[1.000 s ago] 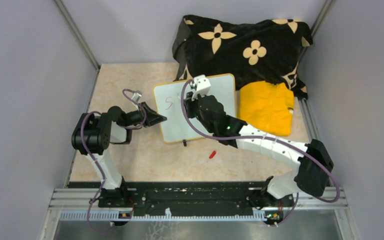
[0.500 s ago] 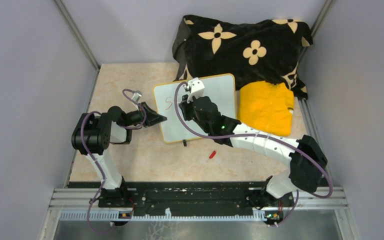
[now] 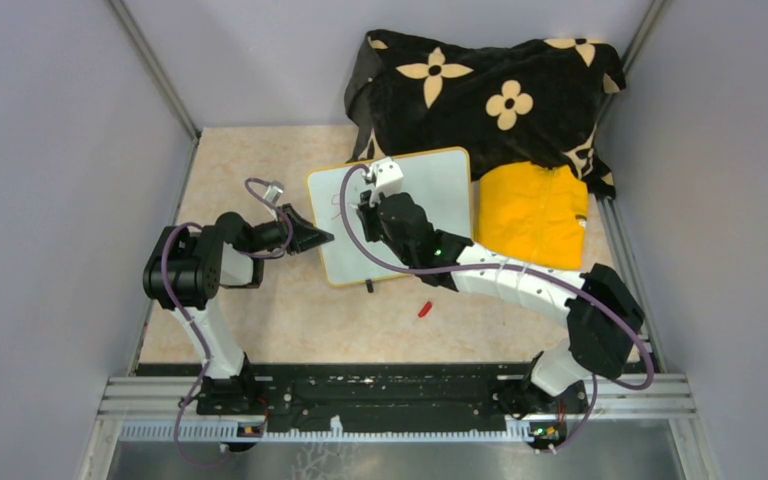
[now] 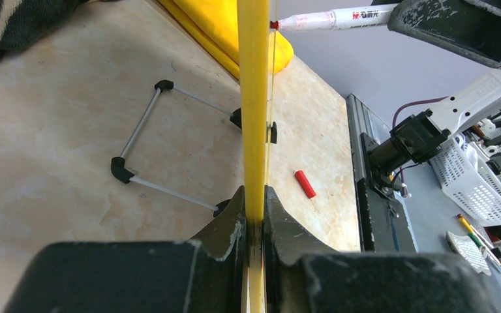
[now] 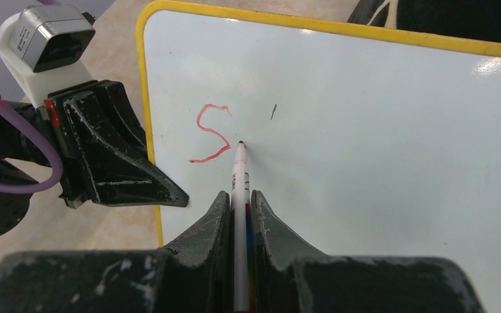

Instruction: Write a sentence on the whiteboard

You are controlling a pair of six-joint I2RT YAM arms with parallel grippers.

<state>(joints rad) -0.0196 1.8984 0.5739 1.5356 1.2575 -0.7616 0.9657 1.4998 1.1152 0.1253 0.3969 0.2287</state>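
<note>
- While left tool (image 4: 253, 195) pinches the left frame of the board (image 5: 365, 163), it stands propped on the desk (image 3: 260, 320).
- Right tool (image 5: 239, 195) clamps marker (image 5: 239, 171); tip touches board just right of red "S" (image 5: 214, 134).
- Next letters should run rightward, along board's long axis.

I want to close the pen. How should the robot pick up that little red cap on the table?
Pinch the red cap across its narrow middle, coming straight down from above: it lies flat on the table with open space on both long sides.
</note>
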